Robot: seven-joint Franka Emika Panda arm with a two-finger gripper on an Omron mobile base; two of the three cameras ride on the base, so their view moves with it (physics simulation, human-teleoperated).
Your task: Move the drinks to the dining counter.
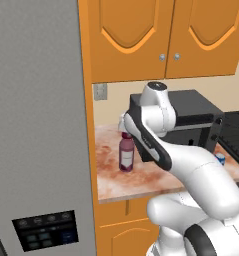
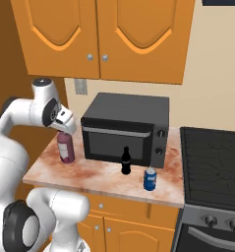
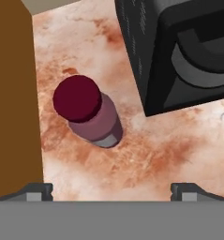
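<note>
The worktop [image 2: 104, 177] under the orange wall cabinets carries everything. The microwave [image 2: 126, 129] sits at the back, so the drinks stand in front and beside it within reach. The arm poises the gripper [image 2: 65, 129] above the maroon bottle [image 3: 89, 112] — fingers [image 3: 36, 191] spread wide, nothing held, not yet lined up for a top-down grab. The blue can [image 2: 150, 178] waits near the stove — its markings are too small to read.
</note>
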